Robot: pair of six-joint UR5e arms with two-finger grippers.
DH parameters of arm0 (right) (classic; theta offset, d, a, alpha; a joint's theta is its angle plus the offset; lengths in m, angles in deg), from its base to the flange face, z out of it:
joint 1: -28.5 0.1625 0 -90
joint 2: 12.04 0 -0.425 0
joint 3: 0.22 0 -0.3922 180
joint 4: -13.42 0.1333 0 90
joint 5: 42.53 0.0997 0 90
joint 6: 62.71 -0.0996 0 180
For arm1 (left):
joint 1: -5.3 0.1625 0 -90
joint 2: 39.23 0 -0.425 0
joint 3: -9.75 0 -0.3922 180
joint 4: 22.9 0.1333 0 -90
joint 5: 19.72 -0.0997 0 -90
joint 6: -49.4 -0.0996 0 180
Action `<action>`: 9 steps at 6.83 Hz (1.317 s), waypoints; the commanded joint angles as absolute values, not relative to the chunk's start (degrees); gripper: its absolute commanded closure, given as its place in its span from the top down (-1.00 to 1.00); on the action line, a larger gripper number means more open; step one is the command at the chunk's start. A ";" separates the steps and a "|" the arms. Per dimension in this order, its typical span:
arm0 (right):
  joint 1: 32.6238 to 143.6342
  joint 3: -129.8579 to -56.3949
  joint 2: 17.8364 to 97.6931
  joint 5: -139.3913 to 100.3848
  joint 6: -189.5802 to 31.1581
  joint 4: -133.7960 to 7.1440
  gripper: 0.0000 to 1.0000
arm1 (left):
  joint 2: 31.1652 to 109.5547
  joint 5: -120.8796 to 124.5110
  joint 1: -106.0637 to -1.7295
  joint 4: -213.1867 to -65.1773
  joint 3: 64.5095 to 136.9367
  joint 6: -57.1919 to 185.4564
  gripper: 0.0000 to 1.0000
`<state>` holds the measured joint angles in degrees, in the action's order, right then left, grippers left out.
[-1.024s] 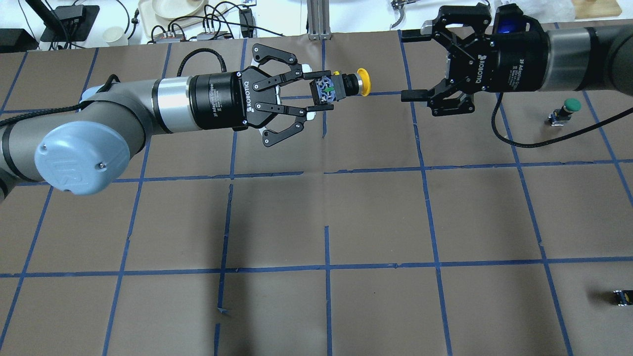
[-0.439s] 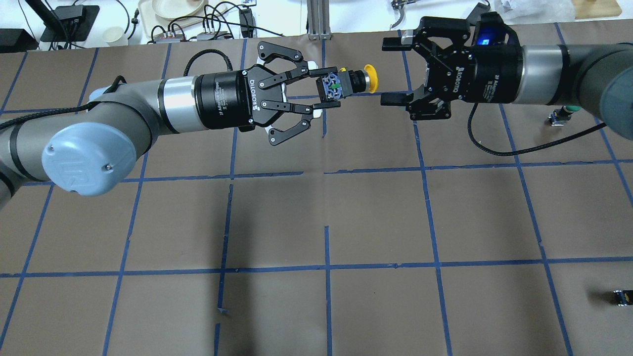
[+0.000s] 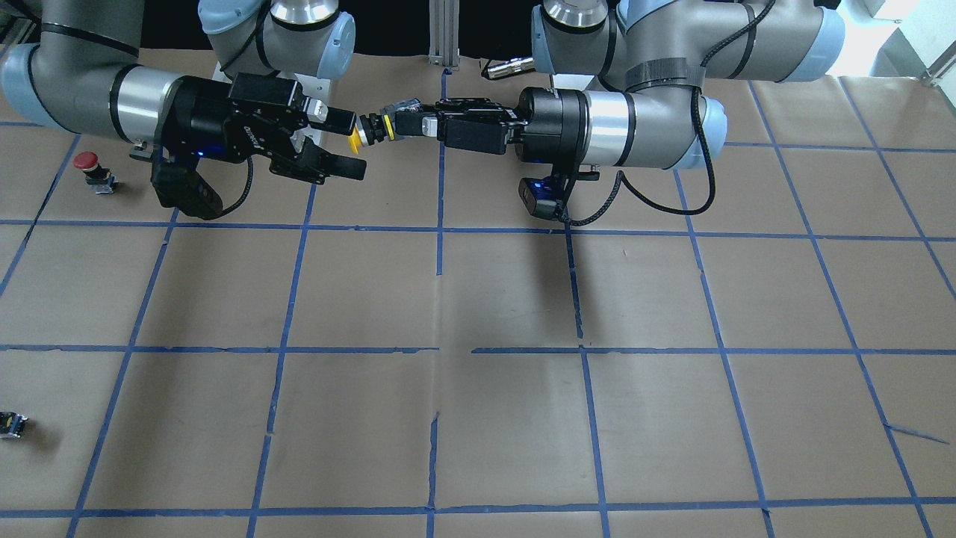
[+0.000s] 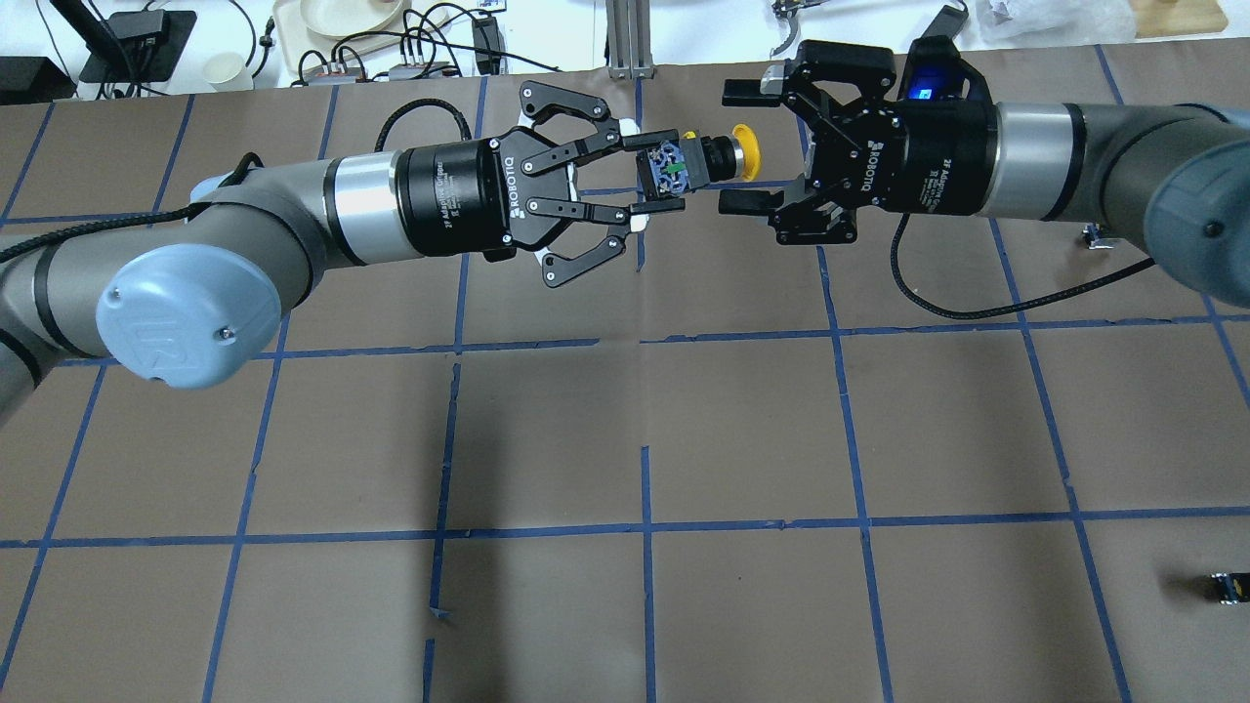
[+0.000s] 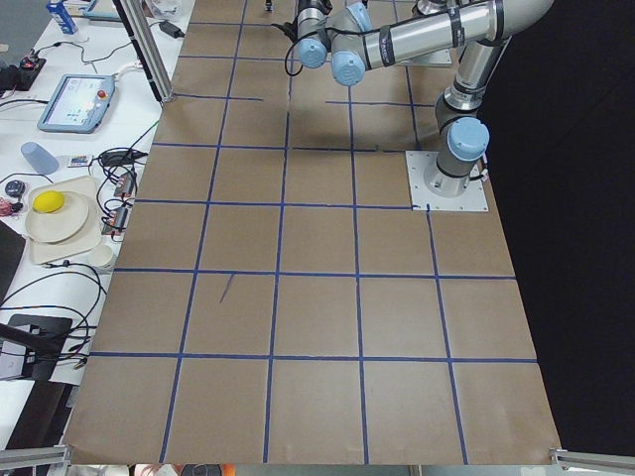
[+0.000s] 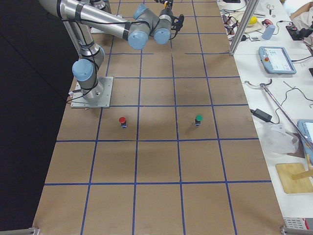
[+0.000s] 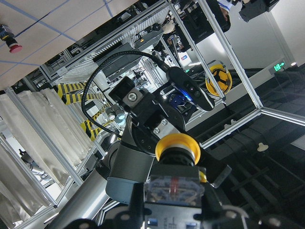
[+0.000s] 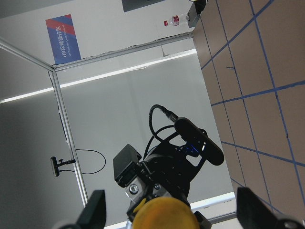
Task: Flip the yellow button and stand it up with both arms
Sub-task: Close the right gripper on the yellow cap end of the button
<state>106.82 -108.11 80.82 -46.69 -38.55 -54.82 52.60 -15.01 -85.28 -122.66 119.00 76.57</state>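
My left gripper is shut on the block base of the yellow button and holds it sideways in the air, with the yellow cap toward the right arm. My right gripper is open, and its two fingers straddle the cap without touching it. In the front-facing view the button sits between the left gripper and the open right gripper. The left wrist view shows the cap from behind, and the right wrist view shows the cap between its spread fingers.
A red-capped button stands on the brown gridded table under the right arm. A green-capped button stands further out. A tiny black-and-yellow part lies near the table's front right. Cables and trays line the far edge.
My right gripper has moved left toward the button, and its open fingers now flank the yellow cap. My left gripper has pushed the button slightly right and away.
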 commanded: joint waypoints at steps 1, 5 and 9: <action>106.63 -108.33 83.65 -46.83 -39.15 -54.43 0.58 | 52.52 -14.88 -85.32 -122.57 119.00 76.65 -0.96; 106.54 -109.56 83.93 -47.27 -39.07 -54.26 -0.71 | 52.52 -14.88 -85.32 -122.57 118.91 76.65 -0.96; 106.46 -109.47 85.42 -47.10 -39.50 -54.26 -0.72 | 51.91 -15.23 -85.23 -122.66 118.74 77.08 0.93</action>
